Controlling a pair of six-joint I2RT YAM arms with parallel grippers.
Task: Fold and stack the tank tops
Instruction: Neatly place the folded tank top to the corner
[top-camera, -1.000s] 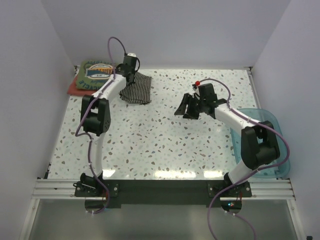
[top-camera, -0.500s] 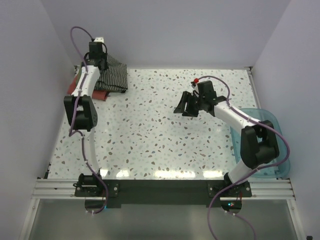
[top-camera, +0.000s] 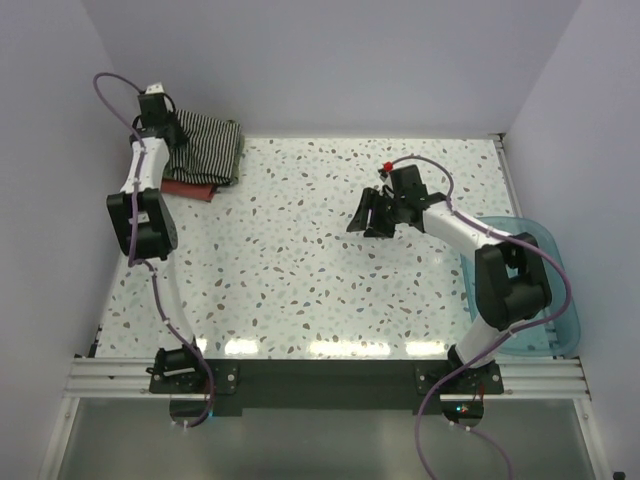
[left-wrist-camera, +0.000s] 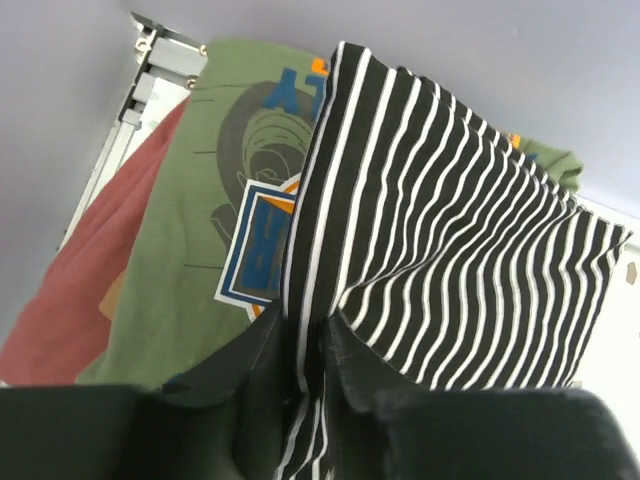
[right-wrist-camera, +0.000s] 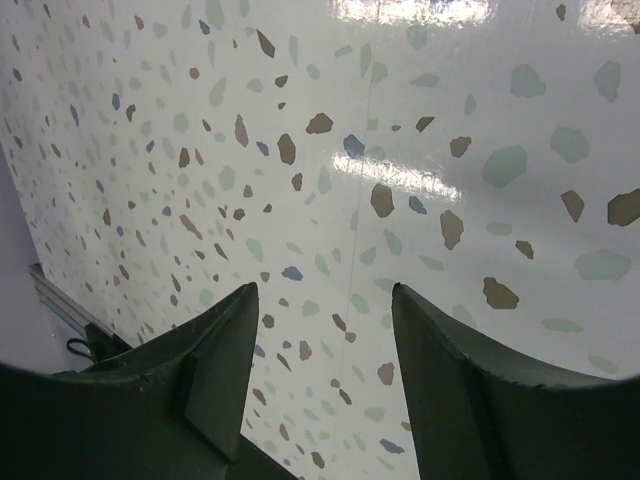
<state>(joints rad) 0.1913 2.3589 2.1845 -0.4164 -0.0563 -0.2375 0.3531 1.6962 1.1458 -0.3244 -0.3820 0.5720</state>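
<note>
Striped top (left-wrist-camera: 450, 220) shifted onto olive top (left-wrist-camera: 190, 250), pinched by left end effector (left-wrist-camera: 308, 328)

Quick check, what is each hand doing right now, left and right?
Left hand: closed, pinching an edge of the striped tank top.
Right hand: open, holding nothing.

The top external view looks steeply down from above and behind the arm bases, covering the whole speckled surface (top-camera: 300, 260). The left wrist view sits close behind the left fingers (left-wrist-camera: 400, 395), facing the striped tank top (left-wrist-camera: 450, 260), which the overhead view shows at far left. The right wrist view looks past the right fingers (right-wrist-camera: 215, 380) at nearby bare surface.
</note>
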